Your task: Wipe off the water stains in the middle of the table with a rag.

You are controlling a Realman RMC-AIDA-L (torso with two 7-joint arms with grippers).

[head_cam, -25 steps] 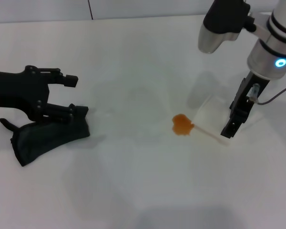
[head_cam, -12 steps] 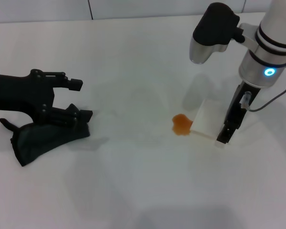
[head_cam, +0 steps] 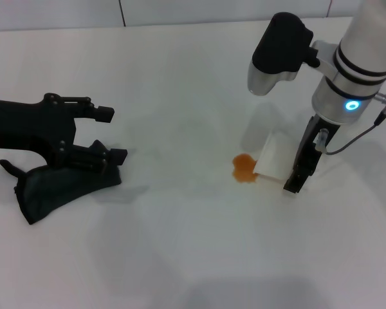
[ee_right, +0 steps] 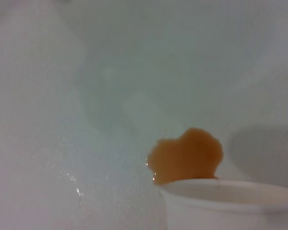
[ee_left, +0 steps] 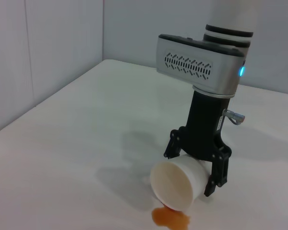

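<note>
Nearest the robot, the left gripper [head_cam: 106, 135] hangs above the rag with its fingers spread — nothing is pinched yet. The risk here, as I judge it, is a shallow bite: if the jaws shut with only the lower finger on the bunched cloth, the wad could slide out or trail as it is dragged across the table [head_cam: 180, 257].

Farther off, well apart from that open pincer, sit the water stains [head_cam: 244, 168] — touching the mouth of the paper cup [head_cam: 274, 156], just in front of the right gripper [head_cam: 297, 168]. That gripper is clamped on the tilted cup, one finger to each side of its wall, as the left wrist view shows [ee_left: 197, 172]. The cup's rim lies right at the blot, so tipping it further could let out more liquid, if any is left inside, or smear the edge of the stain. The cup also blocks one side of the wiping path.

By count: one rag, one orange-brown blot, one cup, two grippers, one table
</note>
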